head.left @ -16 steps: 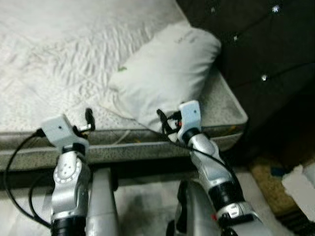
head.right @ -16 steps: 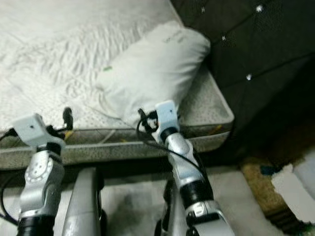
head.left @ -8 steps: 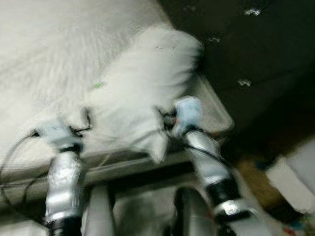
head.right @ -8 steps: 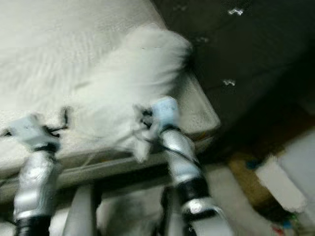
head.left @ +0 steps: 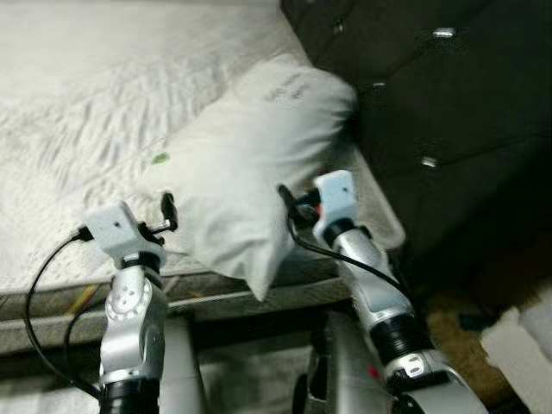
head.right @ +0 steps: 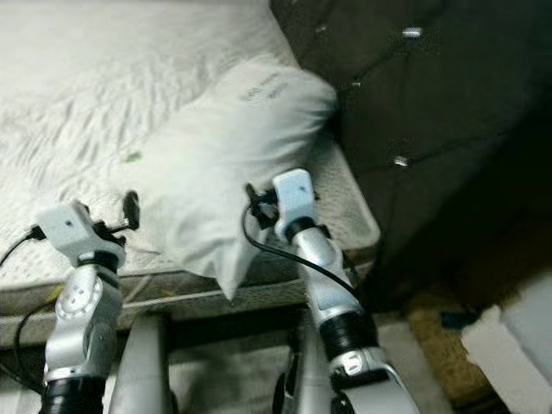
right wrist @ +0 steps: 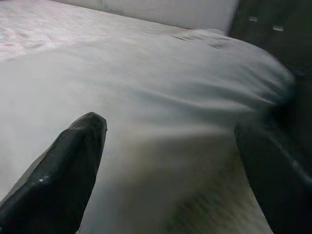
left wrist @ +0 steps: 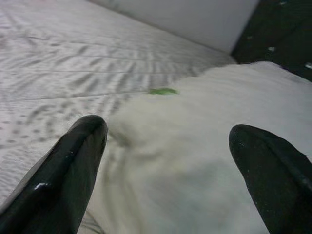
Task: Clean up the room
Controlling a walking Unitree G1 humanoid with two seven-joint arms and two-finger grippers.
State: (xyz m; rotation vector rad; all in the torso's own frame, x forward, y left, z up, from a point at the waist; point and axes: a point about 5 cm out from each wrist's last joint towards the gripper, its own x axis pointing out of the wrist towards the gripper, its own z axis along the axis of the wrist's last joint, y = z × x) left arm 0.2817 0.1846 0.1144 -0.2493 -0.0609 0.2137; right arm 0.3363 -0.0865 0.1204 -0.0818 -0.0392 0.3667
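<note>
A white pillow [head.left: 250, 147] lies on the bed's mattress [head.left: 78, 112], its far end against the dark headboard. One of its corners [head.left: 259, 285] hangs over the mattress's front edge. A small green tag [left wrist: 163, 90] sits on its side. My left gripper [left wrist: 168, 131] is open at the pillow's left side, fingers wide apart and pointed at it. My right gripper [right wrist: 170, 126] is open too, at the pillow's right side, with the pillow's cloth spread between its fingers [right wrist: 73, 156]. Neither gripper pinches the cloth.
A dark tufted headboard [head.left: 431, 103] rises to the right of the bed. On the floor at the right lie a brown mat [head.right: 440, 345] and white boxes [head.left: 522, 345]. The bed frame's edge [head.left: 216, 302] runs just in front of my arms.
The camera has swung and blurred in between. The pillow now sits closer to me, its near corner hanging over the mattress edge between my two arms.
</note>
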